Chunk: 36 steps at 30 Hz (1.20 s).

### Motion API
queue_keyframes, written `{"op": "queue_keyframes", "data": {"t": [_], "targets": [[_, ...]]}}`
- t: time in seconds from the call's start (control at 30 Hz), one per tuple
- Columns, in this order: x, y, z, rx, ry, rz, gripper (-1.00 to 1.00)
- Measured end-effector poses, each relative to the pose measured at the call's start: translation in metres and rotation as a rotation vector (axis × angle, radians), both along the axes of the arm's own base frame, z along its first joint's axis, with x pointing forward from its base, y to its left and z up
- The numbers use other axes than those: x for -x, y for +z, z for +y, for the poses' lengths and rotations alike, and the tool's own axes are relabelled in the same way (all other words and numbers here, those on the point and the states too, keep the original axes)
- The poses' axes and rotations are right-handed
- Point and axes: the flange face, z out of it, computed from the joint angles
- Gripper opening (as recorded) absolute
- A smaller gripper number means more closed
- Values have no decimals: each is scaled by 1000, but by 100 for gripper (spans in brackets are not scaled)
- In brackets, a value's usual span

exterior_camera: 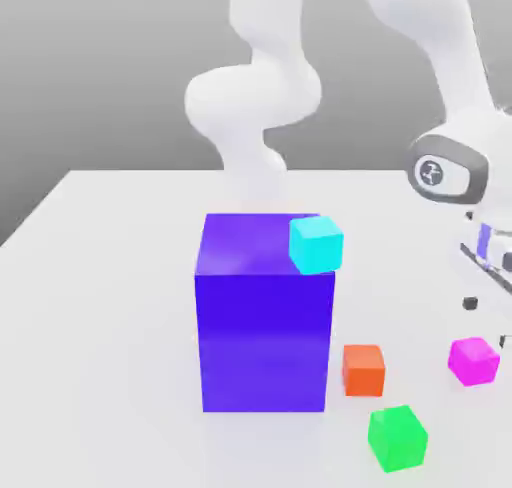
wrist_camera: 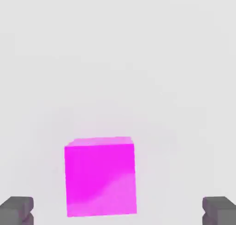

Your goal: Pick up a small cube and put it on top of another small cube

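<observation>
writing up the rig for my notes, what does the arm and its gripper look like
The arm is glossy white with thick, rounded, tube-like links. A round grey disc with a small dark marking caps its wrist joint. The gripper has two dark grey, blocky fingertips. No cables are visible.

sim render, not a real room: flat white table [exterior_camera: 120, 236], blank grey backdrop, glossy primitive blocks like the big blue-violet block [exterior_camera: 262, 326], untextured white arm [exterior_camera: 255, 106].

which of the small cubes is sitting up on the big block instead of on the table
The cyan cube. It rests on the top corner of the big blue-violet block, while the orange cube, green cube and magenta cube all lie on the table.
</observation>
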Motion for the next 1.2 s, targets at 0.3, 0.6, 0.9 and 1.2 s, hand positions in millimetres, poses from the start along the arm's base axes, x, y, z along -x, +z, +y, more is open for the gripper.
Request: {"op": "queue_keyframes", "data": {"t": [0.3,0.6,0.9,1.2], "targets": [[2,-37,-1,3,5,4,-100],[-20,33,-17,7,26,2,-100],[-105,65,-101,10,116,3,-100],[-137,20,-146,2,158,4,100]]}}
